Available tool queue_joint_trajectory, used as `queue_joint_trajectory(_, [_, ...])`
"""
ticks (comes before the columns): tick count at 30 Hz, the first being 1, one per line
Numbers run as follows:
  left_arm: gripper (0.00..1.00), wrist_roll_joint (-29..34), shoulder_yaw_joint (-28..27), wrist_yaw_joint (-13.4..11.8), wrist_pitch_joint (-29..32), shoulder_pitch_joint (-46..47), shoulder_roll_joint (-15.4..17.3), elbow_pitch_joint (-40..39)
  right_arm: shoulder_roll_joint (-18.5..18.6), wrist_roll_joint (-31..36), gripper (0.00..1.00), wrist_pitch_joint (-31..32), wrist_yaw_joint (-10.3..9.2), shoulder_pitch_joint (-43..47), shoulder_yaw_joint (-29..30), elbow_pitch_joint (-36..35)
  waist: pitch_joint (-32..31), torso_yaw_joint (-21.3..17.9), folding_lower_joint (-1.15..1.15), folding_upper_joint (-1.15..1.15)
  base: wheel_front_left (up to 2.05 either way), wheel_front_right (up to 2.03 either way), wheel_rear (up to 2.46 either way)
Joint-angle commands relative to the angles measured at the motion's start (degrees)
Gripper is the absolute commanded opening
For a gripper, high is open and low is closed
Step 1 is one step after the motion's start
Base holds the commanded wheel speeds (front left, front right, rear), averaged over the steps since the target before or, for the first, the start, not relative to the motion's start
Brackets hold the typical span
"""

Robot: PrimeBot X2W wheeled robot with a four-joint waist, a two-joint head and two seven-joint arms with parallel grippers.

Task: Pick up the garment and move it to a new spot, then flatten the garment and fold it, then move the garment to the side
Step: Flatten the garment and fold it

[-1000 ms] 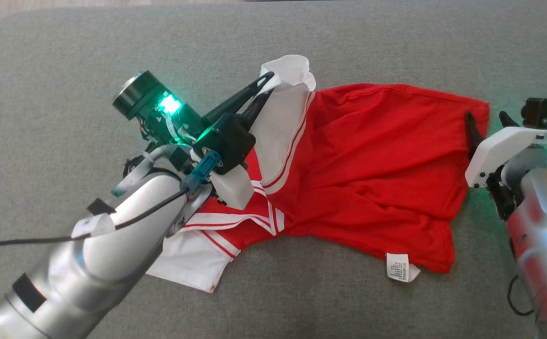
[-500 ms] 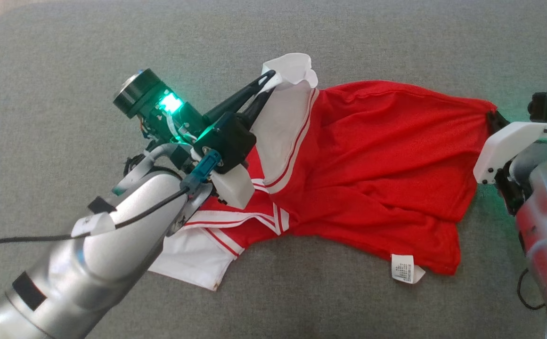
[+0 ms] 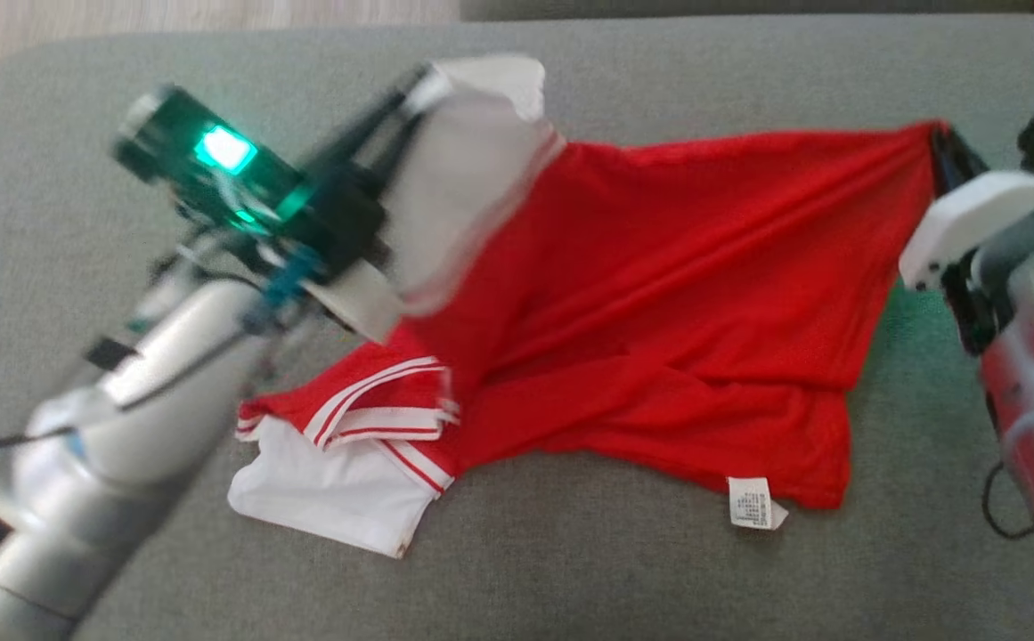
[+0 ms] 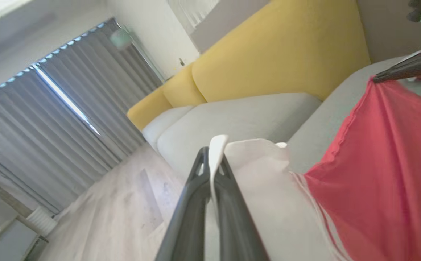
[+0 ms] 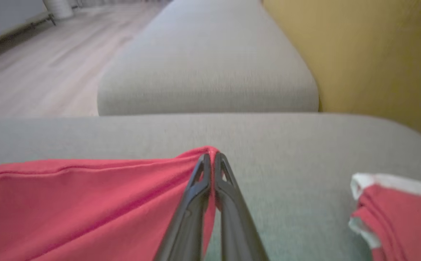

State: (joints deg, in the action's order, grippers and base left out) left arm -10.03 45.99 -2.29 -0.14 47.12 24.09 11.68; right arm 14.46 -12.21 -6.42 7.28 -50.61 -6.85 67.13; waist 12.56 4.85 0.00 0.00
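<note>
The garment (image 3: 659, 294) is a red shirt with white striped sleeves, spread across a grey cushion (image 3: 517, 579). My left gripper (image 3: 414, 89) is shut on its white sleeve at the upper left, holding that end off the cushion; in the left wrist view the white cloth (image 4: 254, 174) is pinched between the fingers of that gripper (image 4: 212, 159). My right gripper (image 3: 940, 142) is shut on the red hem corner at the upper right, and the right wrist view shows this gripper (image 5: 210, 159) pinching the red cloth (image 5: 87, 203). The fabric is stretched taut between them.
A white care label (image 3: 753, 503) hangs at the lower hem. A second red-and-white piece of cloth (image 5: 395, 210) lies to the right on the cushion. A yellow sofa back (image 5: 370, 54) stands behind, another grey cushion (image 5: 210, 65) and wooden floor (image 5: 32, 72) beyond.
The right gripper closed on the red hem corner. Both grippers have lifted and pulled apart, stretching the upper edge of the garment; the left arm moved up and left.
</note>
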Motion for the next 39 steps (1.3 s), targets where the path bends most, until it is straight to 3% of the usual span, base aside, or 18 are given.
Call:
queue_joint_trajectory(1, [0.0,0.68,-3.74,-0.64,-1.33,4.49,3.14,-1.06,0.38,-1.11,0.0,-1.17,0.21,-2.54,-1.78,-2.95,-1.46,-0.85,0.0,0.0,0.0,0.0,0.0])
queue_joint_trajectory(7, [0.0,2.29,-7.37,-1.96,-7.36,8.2,8.12,1.12,2.92,-9.11,0.0,-1.95,0.21,-2.85,-10.09,-13.07,-5.73,-2.63,0.0,0.0,0.0,0.0,0.0])
queue_joint_trajectory(13, [0.0,1.54,-10.02,-1.31,-9.15,9.85,12.89,1.77,9.92,-17.5,0.0,0.62,0.21,-1.67,-17.37,-26.32,-10.26,-4.1,0.0,0.0,0.0,0.0,0.0])
queue_joint_trajectory(18, [0.0,0.65,-11.63,-1.23,-10.27,10.97,14.62,1.32,14.77,-20.5,0.0,2.5,0.21,-0.01,-18.42,-34.58,-13.27,-4.3,0.0,0.0,0.0,0.0,0.0])
queue_joint_trajectory(23, [0.0,-0.32,-13.15,-0.64,-11.41,13.49,15.59,-0.46,19.07,-21.09,0.0,5.56,0.21,1.81,-15.81,-44.16,-15.55,-4.43,0.0,0.0,0.0,0.0,0.0])
queue_joint_trajectory(32, [0.0,-0.67,-14.78,-0.05,-13.18,21.12,13.99,0.04,19.46,-18.73,0.0,12.05,0.21,2.11,-9.76,-55.68,-16.78,-5.46,0.0,0.0,0.0,0.0,0.0])
queue_joint_trajectory(39, [0.0,-6.68,-14.21,4.58,-10.1,25.22,8.19,12.41,15.16,-17.66,0.0,15.33,0.21,-2.35,-12.11,-52.03,-13.26,-5.23,0.0,0.0,0.0,0.0,0.0])
